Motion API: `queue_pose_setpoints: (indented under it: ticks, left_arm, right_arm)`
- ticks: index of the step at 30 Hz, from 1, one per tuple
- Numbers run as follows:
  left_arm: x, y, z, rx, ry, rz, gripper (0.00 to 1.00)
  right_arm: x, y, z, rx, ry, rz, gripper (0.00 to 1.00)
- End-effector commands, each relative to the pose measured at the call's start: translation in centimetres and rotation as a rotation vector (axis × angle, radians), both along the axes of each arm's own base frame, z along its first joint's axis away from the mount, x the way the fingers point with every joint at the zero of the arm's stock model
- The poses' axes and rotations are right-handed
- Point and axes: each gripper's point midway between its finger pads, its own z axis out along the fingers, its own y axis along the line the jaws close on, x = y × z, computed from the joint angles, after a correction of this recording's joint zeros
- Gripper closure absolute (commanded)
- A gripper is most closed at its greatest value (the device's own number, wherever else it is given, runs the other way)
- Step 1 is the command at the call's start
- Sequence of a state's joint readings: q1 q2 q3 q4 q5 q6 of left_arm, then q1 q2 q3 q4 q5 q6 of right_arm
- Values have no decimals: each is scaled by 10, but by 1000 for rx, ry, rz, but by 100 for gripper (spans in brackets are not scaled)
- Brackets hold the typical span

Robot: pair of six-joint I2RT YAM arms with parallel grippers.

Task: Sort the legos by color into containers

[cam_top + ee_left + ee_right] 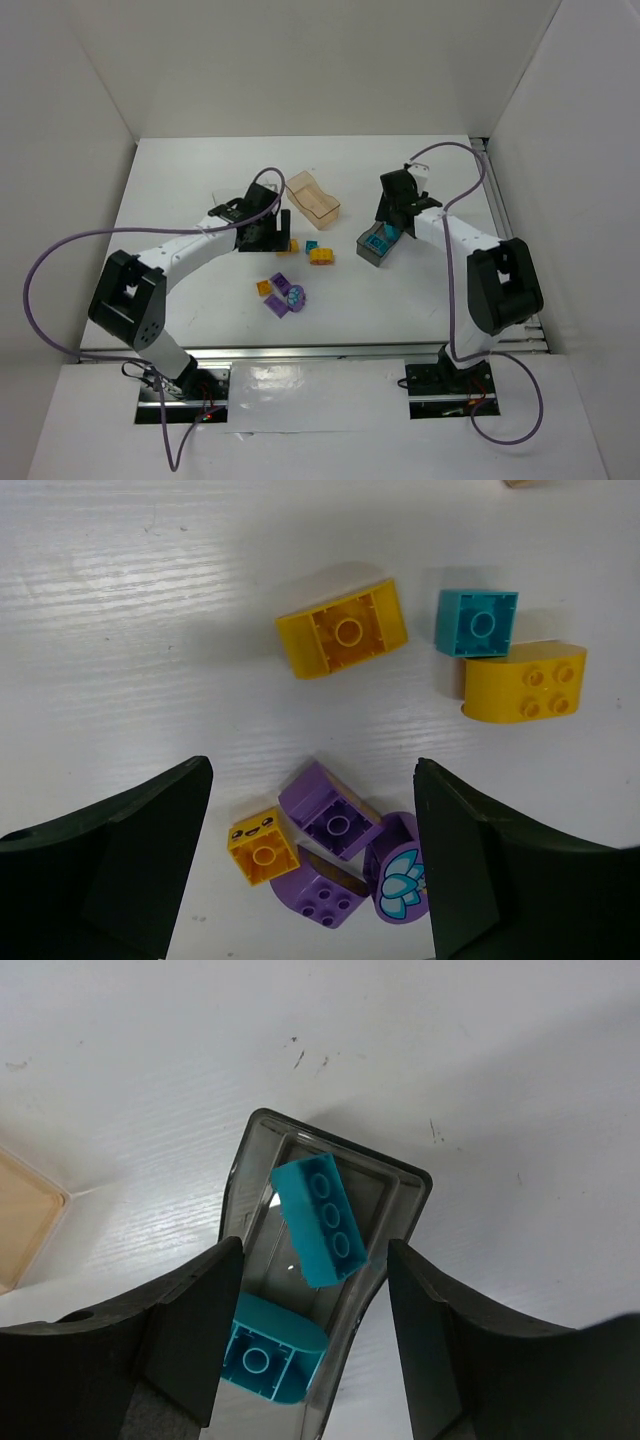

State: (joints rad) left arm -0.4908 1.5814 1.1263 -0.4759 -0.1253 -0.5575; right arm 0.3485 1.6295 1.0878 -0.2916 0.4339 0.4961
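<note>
My left gripper (283,234) is open and empty above the loose legos; in the left wrist view (312,772) its jaws stand wide apart. Below it lie a small yellow brick with a face (262,846), two purple bricks (330,811) (318,893) and the round purple piece with a blue pattern (401,881). Farther off lie an upturned yellow brick (342,631), a cyan brick (477,622) and a rounded yellow brick (525,684). My right gripper (390,221) is open over the smoky grey bin (345,1148), which holds a long cyan brick (320,1218), tilted, and a rounded cyan brick (268,1356).
The amber bin (313,196) stands empty at the back between the arms; its corner shows in the right wrist view (20,1222). The grey bin (366,251) sits right of centre. I can faintly make out the clear whitish bin behind my left gripper. White walls enclose the table.
</note>
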Motion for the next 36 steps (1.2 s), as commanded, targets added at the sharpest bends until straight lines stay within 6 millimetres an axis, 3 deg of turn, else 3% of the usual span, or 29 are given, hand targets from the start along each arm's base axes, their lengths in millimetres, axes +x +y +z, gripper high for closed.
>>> queue_pose_setpoints:
  ticks: [1, 3, 7, 10, 15, 18, 24, 28, 31, 34, 35, 36]
  left_arm:
    - [10, -12, 5, -13, -10, -3, 9]
    - [10, -18, -1, 4, 0, -16, 9]
    - [17, -19, -7, 69, 4, -26, 8]
    - [18, -10, -25, 181, 19, 11, 1]
    - [28, -5, -45, 254, 40, 19, 0]
    - [36, -3, -46, 298, 38, 1, 0]
    - [52, 4, -56, 399, 29, -10, 0]
    - [58, -1, -65, 371, 44, -5, 0]
    - [57, -8, -70, 334, 59, -14, 7]
    - [48, -7, -71, 312, 65, -12, 24]
    - [48, -10, -70, 295, 60, -17, 24]
    - [48, -10, -66, 290, 52, -16, 34]
  right_arm:
    - [12, 3, 29, 21, -64, 6, 33]
    - [8, 3, 40, 36, -88, 13, 33]
    - [-9, 5, 89, 99, -206, 32, 30]
    - [-22, 0, 112, 115, -253, 33, 23]
    - [-40, -5, 128, 127, -270, 40, 17]
    - [-46, -5, 140, 150, -298, 42, 14]
    - [-57, -5, 140, 154, -285, 46, 11]
    - [-59, -10, 142, 143, -290, 32, 11]
    - [-59, -10, 142, 143, -290, 32, 11]
    - [-59, -10, 135, 137, -272, 31, 11]
    - [-60, -10, 130, 133, -262, 31, 11]
    - [-61, -8, 130, 139, -260, 38, 11]
